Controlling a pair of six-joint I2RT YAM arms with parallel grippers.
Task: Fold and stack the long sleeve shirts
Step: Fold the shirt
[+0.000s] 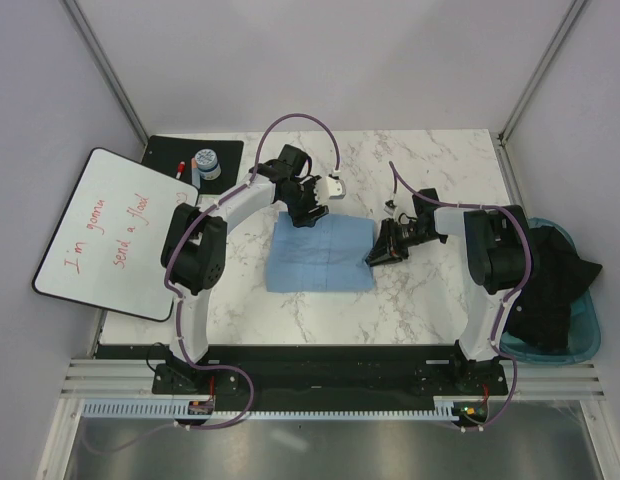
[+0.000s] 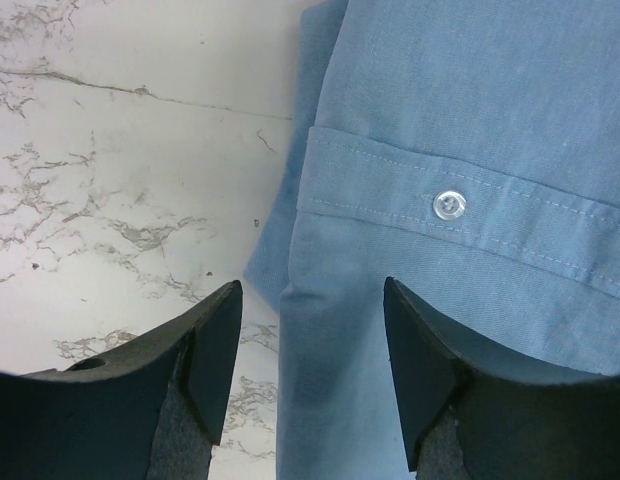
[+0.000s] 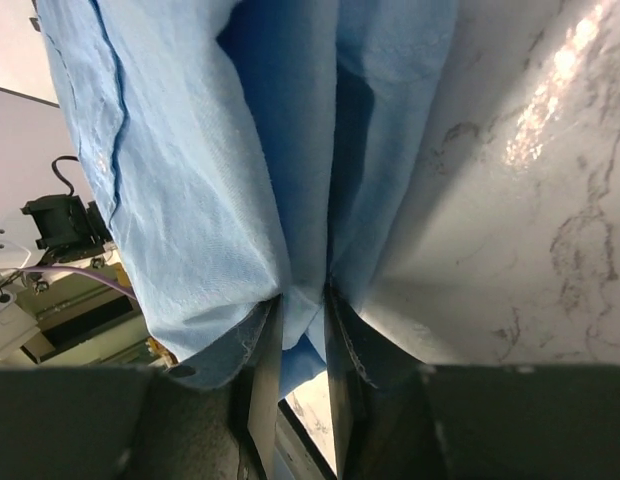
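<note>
A light-blue long sleeve shirt (image 1: pixel 322 256) lies folded into a rectangle in the middle of the marble table. My left gripper (image 1: pixel 307 215) is open just above its far edge; the left wrist view shows the shirt (image 2: pixel 470 150), its buttoned front placket, and the cloth edge between the spread fingers (image 2: pixel 215 350). My right gripper (image 1: pixel 378 256) is at the shirt's right edge and shut on a fold of it. In the right wrist view the cloth (image 3: pixel 190 180) is pinched between the fingers (image 3: pixel 265 360).
A whiteboard (image 1: pixel 110 232) with red writing lies at the left. A black mat (image 1: pixel 195 160) at the back left holds a small tub and a marker. A teal bin (image 1: pixel 560 310) with dark cloth stands at the right edge.
</note>
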